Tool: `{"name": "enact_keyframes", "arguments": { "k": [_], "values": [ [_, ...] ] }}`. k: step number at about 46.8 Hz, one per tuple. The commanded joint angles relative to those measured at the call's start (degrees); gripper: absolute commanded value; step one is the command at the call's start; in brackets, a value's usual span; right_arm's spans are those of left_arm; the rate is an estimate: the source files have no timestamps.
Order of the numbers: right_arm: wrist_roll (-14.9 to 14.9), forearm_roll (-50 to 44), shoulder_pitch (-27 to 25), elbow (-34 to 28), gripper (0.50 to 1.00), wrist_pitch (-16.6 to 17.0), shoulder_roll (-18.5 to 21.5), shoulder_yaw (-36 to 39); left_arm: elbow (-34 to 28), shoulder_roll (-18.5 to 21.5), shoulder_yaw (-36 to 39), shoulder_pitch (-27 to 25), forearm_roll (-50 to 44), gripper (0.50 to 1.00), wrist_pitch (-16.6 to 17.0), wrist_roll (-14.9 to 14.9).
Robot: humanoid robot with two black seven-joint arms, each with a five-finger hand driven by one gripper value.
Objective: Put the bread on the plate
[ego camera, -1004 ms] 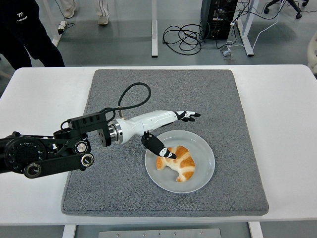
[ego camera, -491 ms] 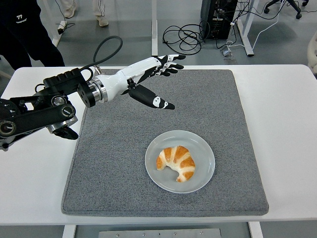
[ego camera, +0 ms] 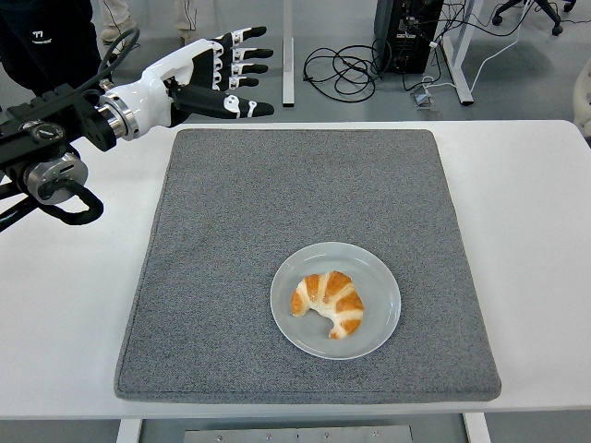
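At the upper left of the frame the left hand (ego camera: 211, 76) is raised above the far edge of the grey mat (ego camera: 231, 221), fingers spread and stretched out flat toward the right, thumb lowest, holding nothing. Its black arm (ego camera: 51, 152) enters from the left edge. The bread (ego camera: 329, 303), a croissant, lies on the plate (ego camera: 379, 323) at the lower centre of the frame, well apart from the hand.

Bright, even overhead light; soft faint shadows; sharp focus; no glare.
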Motion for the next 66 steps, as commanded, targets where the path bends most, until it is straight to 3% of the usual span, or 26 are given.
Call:
{"name": "enact_keyframes", "arguments": {
  "k": [1,14,45,51,66],
  "values": [
    [0.0,0.0,0.0,0.0,1.0,0.0,0.0,0.0,1.3,1.1,-0.9,0.1,-3.1,0.934,-1.5,0.0],
    [0.0,0.0,0.0,0.1,1.0,0.0,0.0,0.1,6.5,2.7,-1.5,1.2,-10.4,0.936,-5.9,0.0],
    [0.0,0.0,-0.3,0.0,1.0,0.0,0.0,0.0,10.4,3.3,-7.5,9.3,-21.2,0.943,-8.8,1.9],
    [0.0,0.0,-0.3,0.0,1.0,0.0,0.0,0.0,12.7,2.3,-7.6,10.7,-21.2,0.951,-9.3,1.8],
    [0.0,0.0,-0.3,0.0,1.0,0.0,0.0,0.0,18.5,-4.7,-10.1,13.0,-20.0,0.961,-14.2,1.3]
  ]
}}
